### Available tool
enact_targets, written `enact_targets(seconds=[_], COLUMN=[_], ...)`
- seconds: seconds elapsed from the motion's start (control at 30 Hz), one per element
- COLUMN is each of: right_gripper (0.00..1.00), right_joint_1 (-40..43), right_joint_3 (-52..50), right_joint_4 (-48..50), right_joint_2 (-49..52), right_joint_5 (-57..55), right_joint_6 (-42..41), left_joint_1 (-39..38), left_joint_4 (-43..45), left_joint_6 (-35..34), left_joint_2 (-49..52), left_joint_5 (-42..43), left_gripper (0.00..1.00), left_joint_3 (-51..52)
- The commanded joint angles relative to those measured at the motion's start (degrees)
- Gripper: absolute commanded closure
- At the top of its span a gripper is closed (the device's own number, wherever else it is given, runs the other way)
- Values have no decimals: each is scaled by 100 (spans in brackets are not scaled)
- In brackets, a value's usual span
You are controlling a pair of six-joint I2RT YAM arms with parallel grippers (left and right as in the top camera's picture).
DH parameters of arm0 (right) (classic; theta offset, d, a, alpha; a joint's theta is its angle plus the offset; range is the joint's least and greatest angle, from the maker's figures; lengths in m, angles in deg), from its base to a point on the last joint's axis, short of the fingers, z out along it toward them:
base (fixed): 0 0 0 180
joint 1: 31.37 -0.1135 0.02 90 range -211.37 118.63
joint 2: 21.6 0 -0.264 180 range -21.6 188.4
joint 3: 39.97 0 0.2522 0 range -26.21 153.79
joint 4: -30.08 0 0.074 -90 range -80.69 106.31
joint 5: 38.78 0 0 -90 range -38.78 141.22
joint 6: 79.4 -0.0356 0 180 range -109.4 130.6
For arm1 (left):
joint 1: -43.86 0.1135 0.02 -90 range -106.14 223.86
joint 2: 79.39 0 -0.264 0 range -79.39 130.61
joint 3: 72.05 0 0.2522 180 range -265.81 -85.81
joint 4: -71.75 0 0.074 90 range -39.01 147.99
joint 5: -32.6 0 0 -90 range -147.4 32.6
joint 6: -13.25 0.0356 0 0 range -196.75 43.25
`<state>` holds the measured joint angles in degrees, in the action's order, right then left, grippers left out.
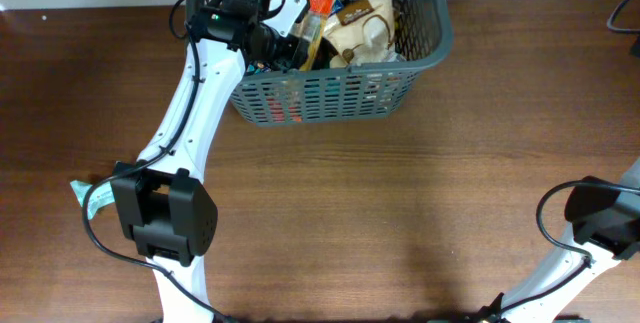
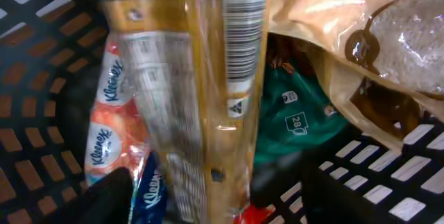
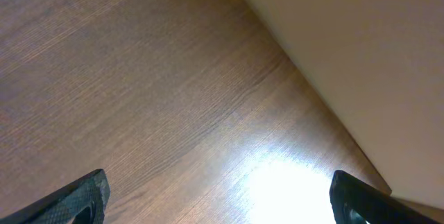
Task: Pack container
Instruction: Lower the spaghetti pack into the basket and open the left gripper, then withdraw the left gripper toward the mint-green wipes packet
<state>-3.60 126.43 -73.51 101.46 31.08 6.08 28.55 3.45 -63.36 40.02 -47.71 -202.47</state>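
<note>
- Large dark grey lattice-sided plastic basket (image 1: 420,58) stands at the wooden table's (image 3: 139,78) far edge.
- Left gripper (image 2: 215,200) reaches inside; jaws spread astride a clear barcoded packet (image 2: 208,78), apparently releasing it.
- Right gripper (image 3: 222,196) is parked clear, jaws wide, empty.

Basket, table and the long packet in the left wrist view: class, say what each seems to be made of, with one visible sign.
The basket looks like moulded grey plastic, matt, with lattice-slotted walls. The table is wood or wood-look laminate, hard to say which; brown grain lines, smooth enough to glare. The long packet is thin clear plastic film, glossy, creased, with a printed barcode.
</note>
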Motion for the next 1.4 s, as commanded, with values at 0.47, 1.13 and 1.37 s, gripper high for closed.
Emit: enact_targets(seconds=[0.47,1.13,1.37], right_gripper=[1,1,1], right_joint_1=[-4,-4,-4], right_joint_3=[-26,-26,-26], right_joint_4=[2,2,2], right_joint_2=[22,22,22], right_joint_5=[-90,-87,-90], right_joint_6=[-70,-70,-70], left_joint_1=[208,1113,1353], left_joint_4=[72,-2509,-3956], left_joint_6=[-9,-2227,-4028], left_joint_2=[-214,-732,-732], left_joint_5=[-868,-3720,-4404], left_gripper=[25,32,36], left_joint_3=[-2260,-4621,-4621])
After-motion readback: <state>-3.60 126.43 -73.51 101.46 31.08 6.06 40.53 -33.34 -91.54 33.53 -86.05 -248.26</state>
